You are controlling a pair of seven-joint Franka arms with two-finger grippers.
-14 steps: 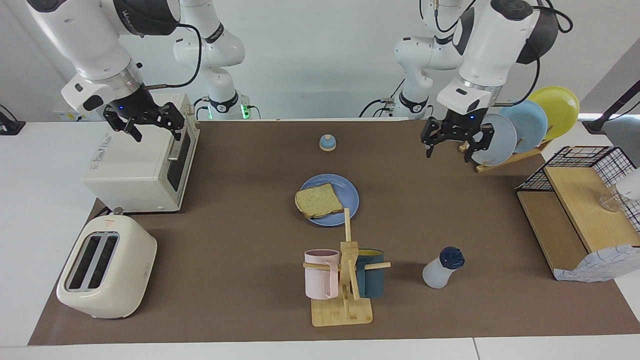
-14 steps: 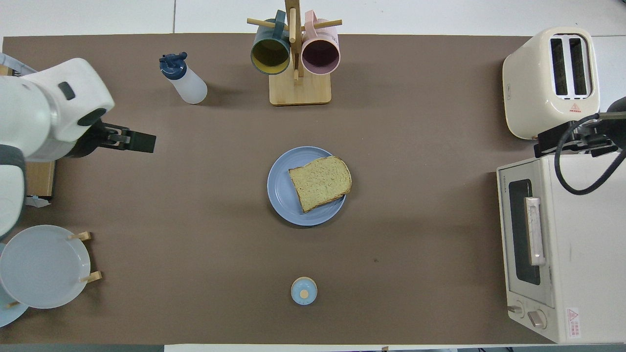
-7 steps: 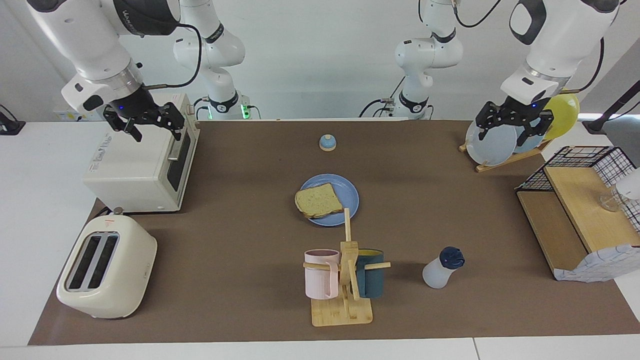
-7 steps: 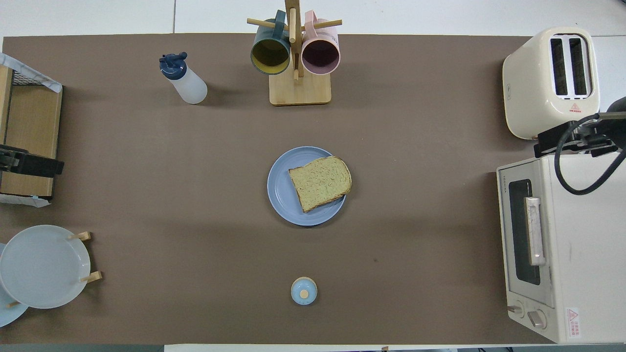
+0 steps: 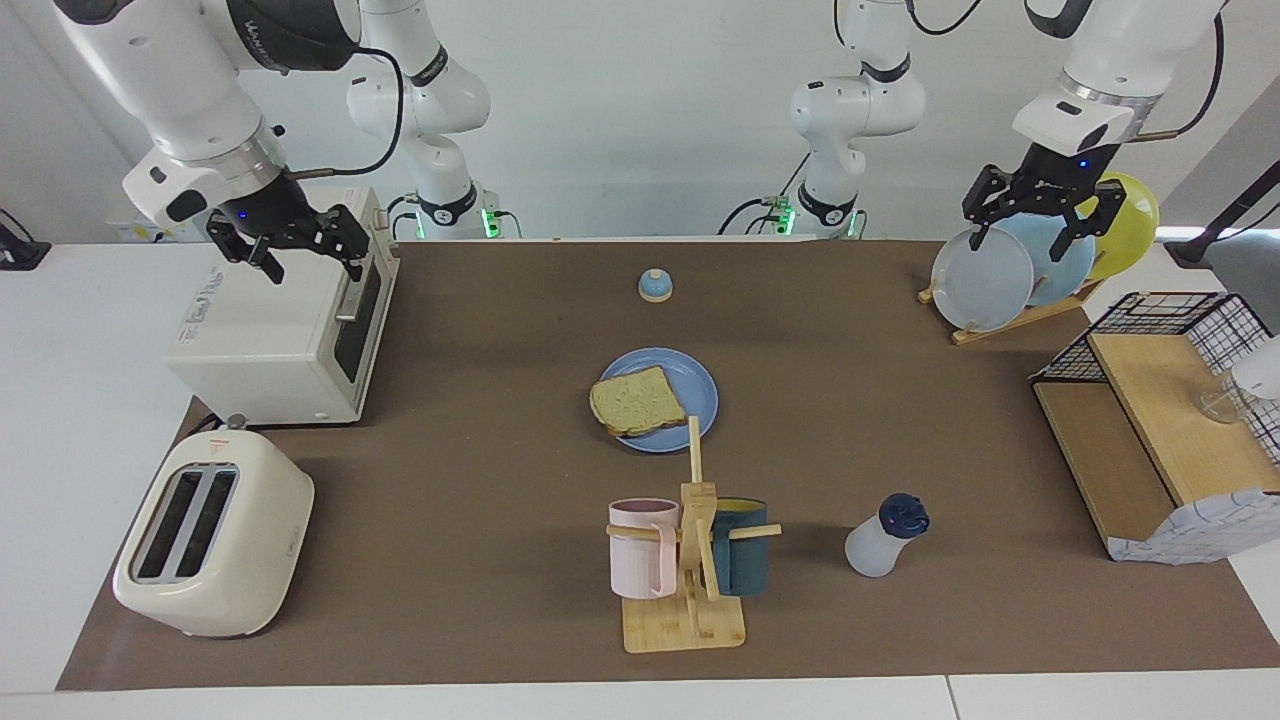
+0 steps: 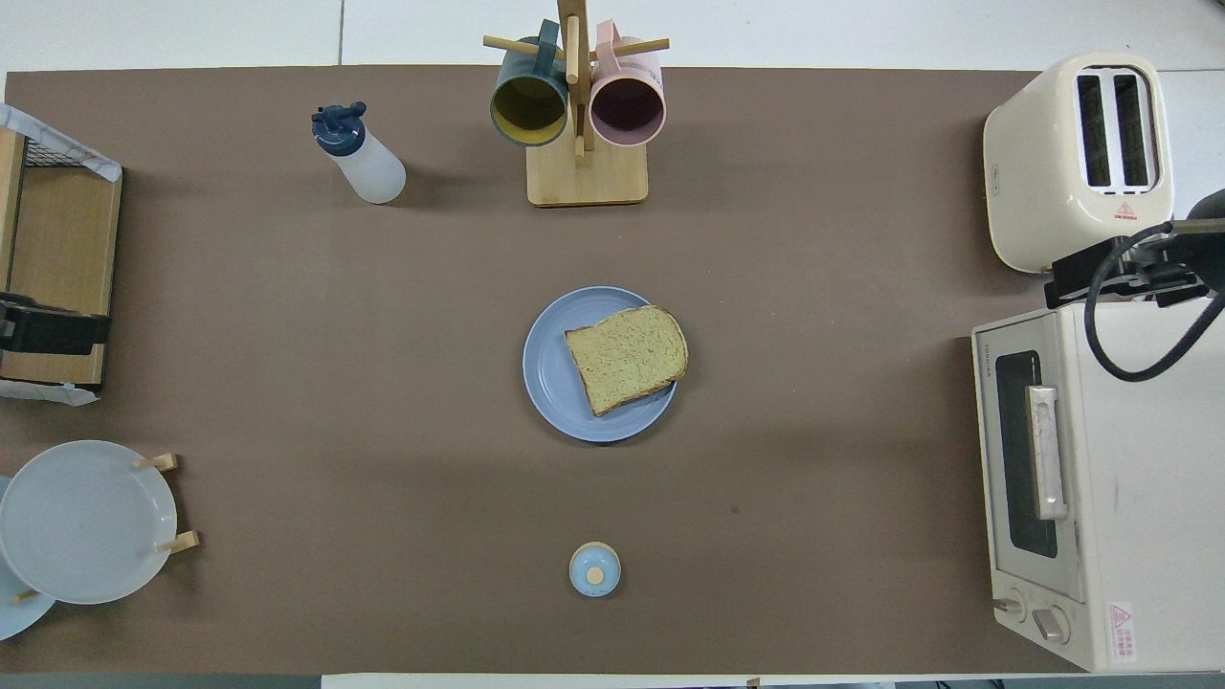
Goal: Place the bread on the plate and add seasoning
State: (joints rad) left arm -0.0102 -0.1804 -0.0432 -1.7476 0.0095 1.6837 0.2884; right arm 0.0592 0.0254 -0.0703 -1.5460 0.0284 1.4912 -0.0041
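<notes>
The left end effector (image 5: 1043,209) has risen over the plate rack (image 5: 1010,300), fingers spread and empty. The right end effector (image 5: 290,243) hovers open above the oven (image 5: 290,330). The bread (image 5: 637,401) overhangs the plate (image 5: 695,385); the seasoning (image 5: 886,535) stands beside the mug stand (image 5: 690,560), where a careless reach risks tipping it.

Both arms are up in the air, neither one carrying anything. The left gripper (image 5: 1040,208) hangs from a raised, downward-pointing wrist at its own end of the table, fingers spread apart. The right gripper (image 5: 290,243) points down from a bent forearm at the other end, fingers parted too, both hands empty
</notes>
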